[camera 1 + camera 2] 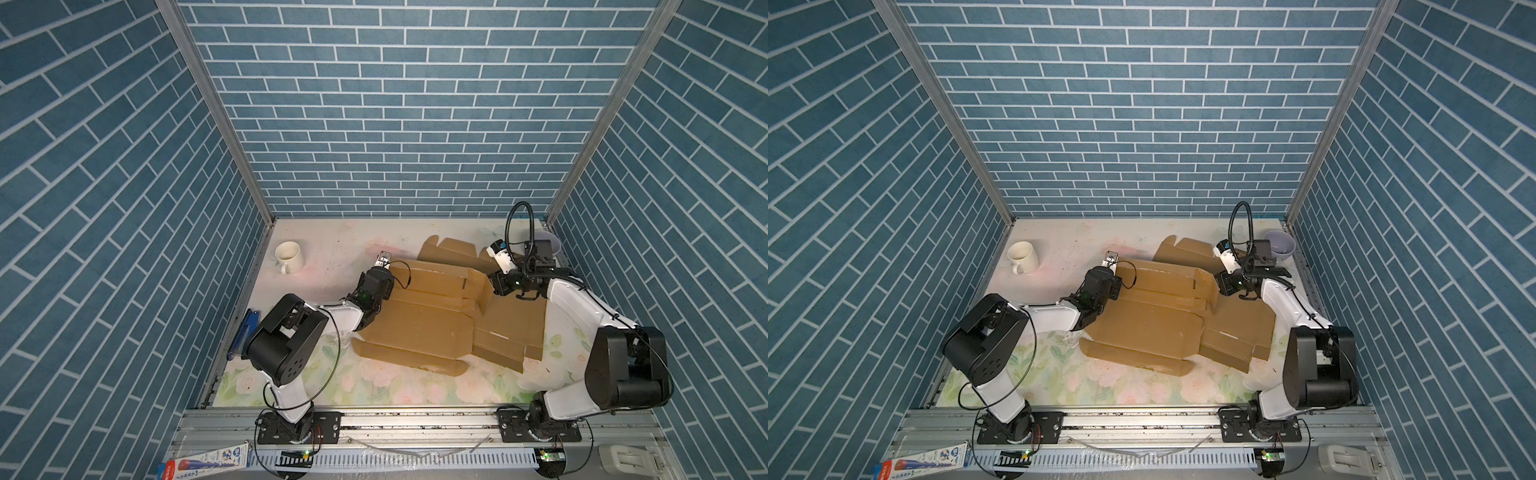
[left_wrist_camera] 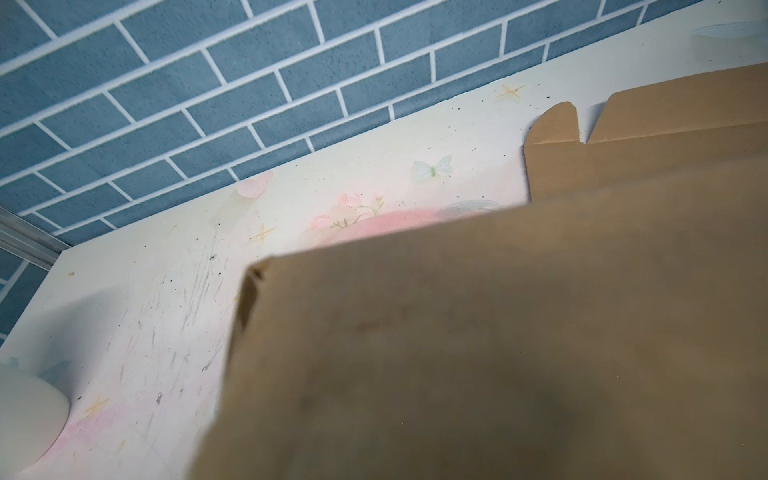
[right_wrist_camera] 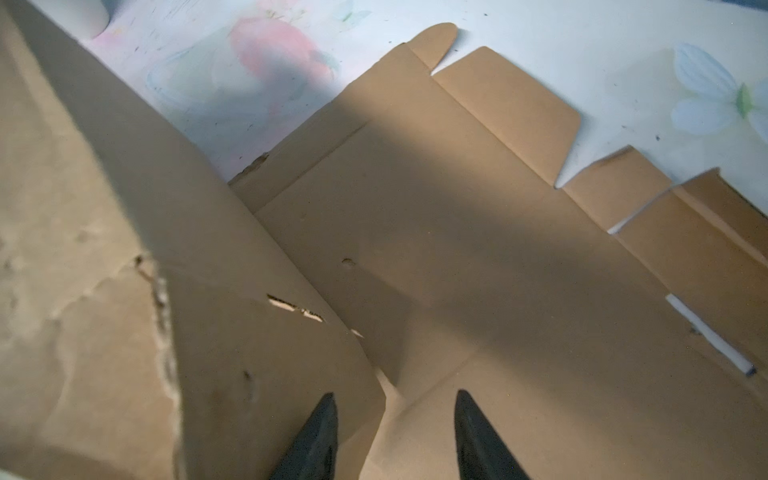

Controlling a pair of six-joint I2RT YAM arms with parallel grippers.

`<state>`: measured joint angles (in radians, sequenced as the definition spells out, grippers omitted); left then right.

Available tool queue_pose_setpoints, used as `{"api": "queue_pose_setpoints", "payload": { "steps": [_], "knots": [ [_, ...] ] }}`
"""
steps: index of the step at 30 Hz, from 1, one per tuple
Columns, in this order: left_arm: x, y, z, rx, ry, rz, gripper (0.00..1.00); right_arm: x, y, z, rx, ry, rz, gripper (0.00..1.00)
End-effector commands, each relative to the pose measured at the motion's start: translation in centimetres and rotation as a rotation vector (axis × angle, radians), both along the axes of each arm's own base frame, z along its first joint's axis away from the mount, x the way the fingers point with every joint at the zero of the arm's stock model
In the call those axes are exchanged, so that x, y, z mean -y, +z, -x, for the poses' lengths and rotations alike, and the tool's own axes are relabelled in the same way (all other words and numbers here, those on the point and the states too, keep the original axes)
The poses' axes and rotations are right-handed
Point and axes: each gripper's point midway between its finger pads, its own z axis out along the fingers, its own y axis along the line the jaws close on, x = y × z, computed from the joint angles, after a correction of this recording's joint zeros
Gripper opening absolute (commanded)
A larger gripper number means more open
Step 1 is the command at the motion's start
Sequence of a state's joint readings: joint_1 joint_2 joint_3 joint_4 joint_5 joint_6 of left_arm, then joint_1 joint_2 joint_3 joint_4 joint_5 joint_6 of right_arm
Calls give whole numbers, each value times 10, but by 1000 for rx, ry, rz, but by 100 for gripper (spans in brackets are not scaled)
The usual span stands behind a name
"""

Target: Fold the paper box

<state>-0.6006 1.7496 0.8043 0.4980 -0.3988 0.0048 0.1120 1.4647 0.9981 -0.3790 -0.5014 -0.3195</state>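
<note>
The brown paper box point(image 1: 419, 328) point(image 1: 1150, 328) lies mostly flat in the middle of the table. One long panel point(image 1: 440, 278) stands up from it. My left gripper point(image 1: 383, 259) point(image 1: 1111, 259) sits at that panel's left end. In the left wrist view blurred cardboard point(image 2: 457, 353) hides its jaws, so whether they pinch the box does not show. My right gripper point(image 3: 395, 394) point(image 1: 494, 254) hovers open over the back part of the box point(image 3: 478, 249). The raised panel point(image 3: 104, 249) is beside it, and the panel's corner shows between the fingers.
A white mug point(image 1: 288, 257) point(image 1: 1022, 257) stands at the back left. A pale bowl point(image 1: 1280, 245) sits in the back right corner behind the right arm. A blue pen-like thing point(image 1: 245, 332) lies along the left wall. Brick-patterned walls close three sides.
</note>
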Motion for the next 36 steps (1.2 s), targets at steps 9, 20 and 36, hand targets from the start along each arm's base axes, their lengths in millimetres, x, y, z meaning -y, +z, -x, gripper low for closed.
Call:
{"api": "queue_pose_setpoints", "payload": {
  "steps": [9,20,36],
  "knots": [
    [-8,-33,15,-129,-7,-77,0,-30,9,43,34,203,12,48],
    [-5,-33,17,-140,-15,-53,0,-51,10,49,25,259,-11,56],
    [-9,-36,21,-198,25,-28,0,-76,15,-4,231,64,-42,61]
  ]
}}
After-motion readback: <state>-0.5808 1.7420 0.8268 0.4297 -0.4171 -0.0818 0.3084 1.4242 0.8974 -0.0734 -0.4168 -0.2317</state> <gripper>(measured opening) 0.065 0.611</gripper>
